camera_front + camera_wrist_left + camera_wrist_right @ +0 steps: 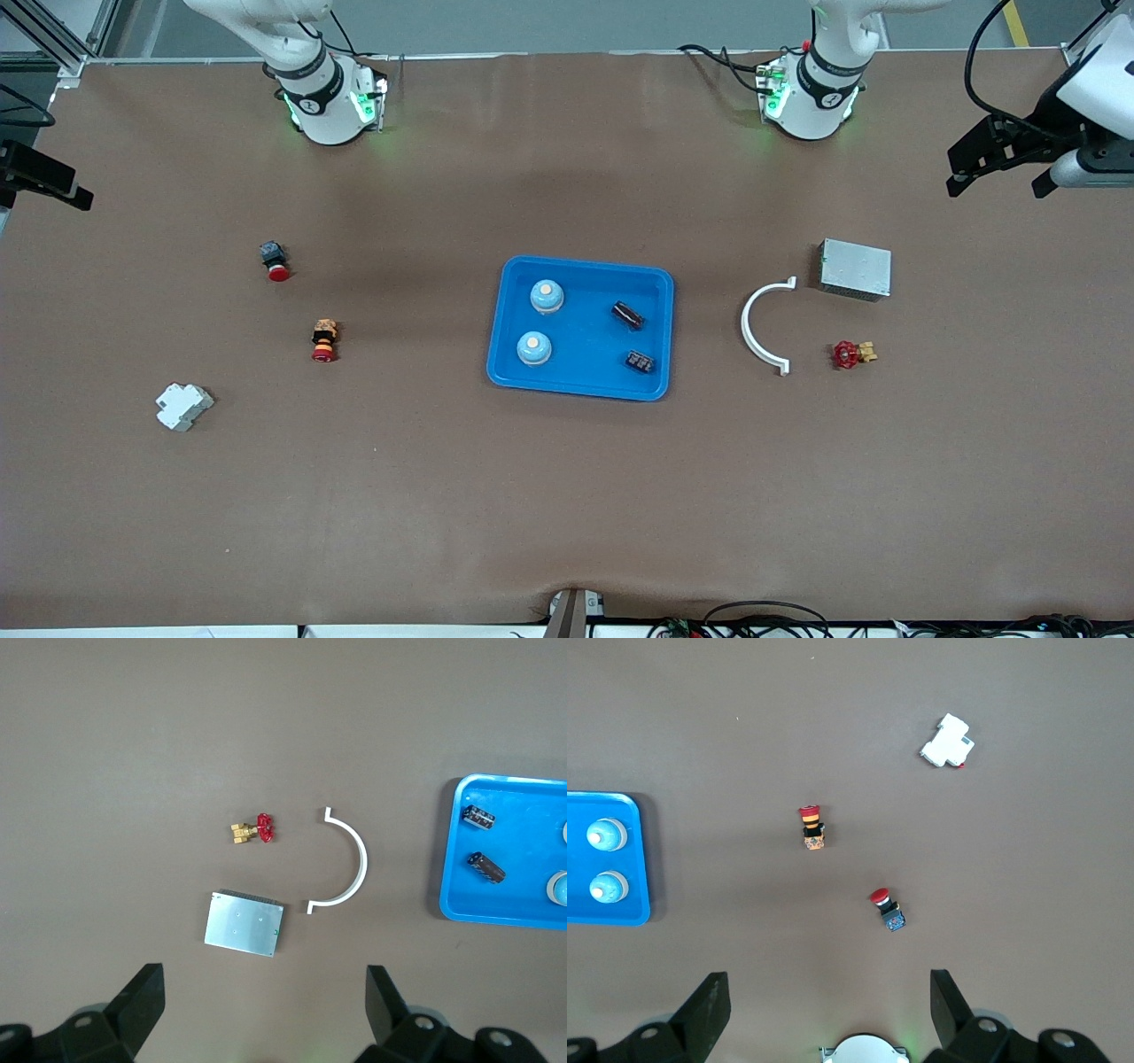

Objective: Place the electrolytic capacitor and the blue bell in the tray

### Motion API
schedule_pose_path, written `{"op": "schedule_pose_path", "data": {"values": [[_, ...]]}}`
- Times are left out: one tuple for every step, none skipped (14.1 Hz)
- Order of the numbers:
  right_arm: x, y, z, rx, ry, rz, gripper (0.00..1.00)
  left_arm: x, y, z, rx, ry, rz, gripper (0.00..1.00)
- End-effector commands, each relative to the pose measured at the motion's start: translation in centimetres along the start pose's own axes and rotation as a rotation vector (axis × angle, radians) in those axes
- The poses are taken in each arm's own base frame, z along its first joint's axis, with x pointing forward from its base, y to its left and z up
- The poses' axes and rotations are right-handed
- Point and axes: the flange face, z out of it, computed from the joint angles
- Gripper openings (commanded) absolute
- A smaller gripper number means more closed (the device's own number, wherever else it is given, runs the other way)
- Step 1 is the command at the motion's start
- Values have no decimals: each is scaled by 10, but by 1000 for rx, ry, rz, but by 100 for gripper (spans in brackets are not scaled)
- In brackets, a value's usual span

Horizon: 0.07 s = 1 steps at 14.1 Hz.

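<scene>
The bright-blue tray lies in the middle of the table. In it stand two blue bells and lie two black electrolytic capacitors. The left wrist view shows the tray with both capacitors. The right wrist view shows the tray with both bells. My left gripper is open and empty, high over the left arm's end of the table. My right gripper is open and empty, high over the right arm's end.
Toward the left arm's end lie a grey metal box, a white curved clip and a red-handled valve. Toward the right arm's end lie two red push-buttons and a white breaker.
</scene>
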Motion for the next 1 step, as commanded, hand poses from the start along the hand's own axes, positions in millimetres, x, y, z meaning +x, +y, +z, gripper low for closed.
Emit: {"op": "schedule_pose_path", "data": {"values": [[-6,3,-6,14,20,10,100,0,-1,-5,20,-3,7,100]]}}
